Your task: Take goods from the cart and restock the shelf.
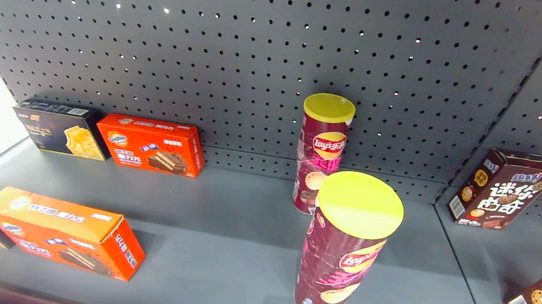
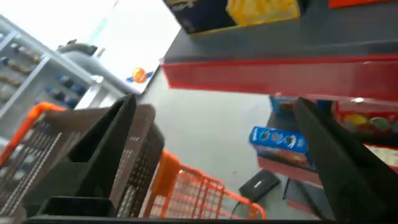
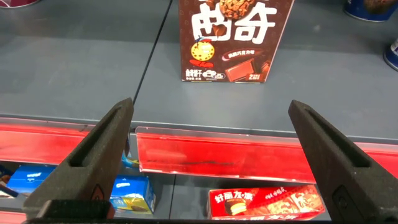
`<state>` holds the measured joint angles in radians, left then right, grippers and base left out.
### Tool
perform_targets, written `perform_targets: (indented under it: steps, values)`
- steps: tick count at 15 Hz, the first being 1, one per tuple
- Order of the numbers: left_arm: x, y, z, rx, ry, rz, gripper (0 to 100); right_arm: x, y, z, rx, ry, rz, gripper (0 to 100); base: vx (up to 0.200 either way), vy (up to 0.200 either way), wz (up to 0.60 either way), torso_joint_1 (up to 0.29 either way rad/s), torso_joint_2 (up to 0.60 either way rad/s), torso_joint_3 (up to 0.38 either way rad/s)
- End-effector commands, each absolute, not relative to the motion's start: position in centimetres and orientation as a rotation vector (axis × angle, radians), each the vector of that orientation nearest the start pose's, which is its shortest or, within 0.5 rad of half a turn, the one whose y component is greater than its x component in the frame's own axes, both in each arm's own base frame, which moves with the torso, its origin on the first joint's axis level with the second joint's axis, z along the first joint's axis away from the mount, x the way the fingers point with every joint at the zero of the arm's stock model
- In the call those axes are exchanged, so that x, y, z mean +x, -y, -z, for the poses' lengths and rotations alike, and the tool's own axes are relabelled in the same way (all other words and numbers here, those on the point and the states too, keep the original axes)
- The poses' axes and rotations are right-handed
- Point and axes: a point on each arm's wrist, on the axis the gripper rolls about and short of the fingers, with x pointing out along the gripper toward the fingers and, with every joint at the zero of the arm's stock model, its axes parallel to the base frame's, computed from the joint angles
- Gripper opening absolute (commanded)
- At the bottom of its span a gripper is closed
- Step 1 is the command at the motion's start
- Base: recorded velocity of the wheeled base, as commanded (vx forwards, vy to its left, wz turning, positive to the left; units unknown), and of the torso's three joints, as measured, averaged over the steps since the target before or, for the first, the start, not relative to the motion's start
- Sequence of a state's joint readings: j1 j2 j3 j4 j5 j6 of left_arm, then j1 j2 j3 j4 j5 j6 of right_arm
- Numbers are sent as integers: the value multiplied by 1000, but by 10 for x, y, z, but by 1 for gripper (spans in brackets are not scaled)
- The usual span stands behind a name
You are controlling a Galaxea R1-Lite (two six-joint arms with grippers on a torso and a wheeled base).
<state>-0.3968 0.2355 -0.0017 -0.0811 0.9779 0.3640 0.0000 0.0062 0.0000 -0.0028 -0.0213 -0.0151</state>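
Shelf (image 1: 224, 212) of grey metal, pegboard (image 1: 212, 40) behind, red front edge (image 3: 217, 155)

Shelf floor (image 1: 224, 217) is lying open between the front orange box (image 1: 66, 233) and the front chip can (image 1: 339, 265); the rear chip can (image 1: 322, 147) is standing behind it.
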Motion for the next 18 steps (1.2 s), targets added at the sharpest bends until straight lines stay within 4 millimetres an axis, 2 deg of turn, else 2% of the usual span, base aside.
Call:
perform_targets:
  steps: [1, 3, 4, 7, 11, 13, 18]
  values:
    - [-2, -19, -89, 451, -337, -762, 100, -22, 0, -76, -15, -3, 21, 100, 0, 0, 0, 0, 0, 0]
    - [-4, -19, -89, 352, -306, -815, 100, -22, 0, -76, -15, -5, 21, 100, 0, 0, 0, 0, 0, 0]
    - [-5, -20, -88, 280, -252, -764, 100, -22, 0, -76, -15, -5, 21, 100, 0, 0, 0, 0, 0, 0]
    - [-17, -29, -81, 135, 24, -262, 100, -22, 0, -76, -15, -5, 21, 100, 0, 0, 0, 0, 0, 0]
    - [-11, -31, -81, 151, 42, -21, 100, -22, 0, -76, -14, -3, 21, 100, 0, 0, 0, 0, 0, 0]
    - [-7, -27, -82, 246, 30, 123, 100, -22, 0, -76, -14, -5, 21, 100, 0, 0, 0, 0, 0, 0]
    - [3, -19, -85, 329, -37, 293, 100, -22, 0, -76, -14, -3, 21, 100, 0, 0, 0, 0, 0, 0]
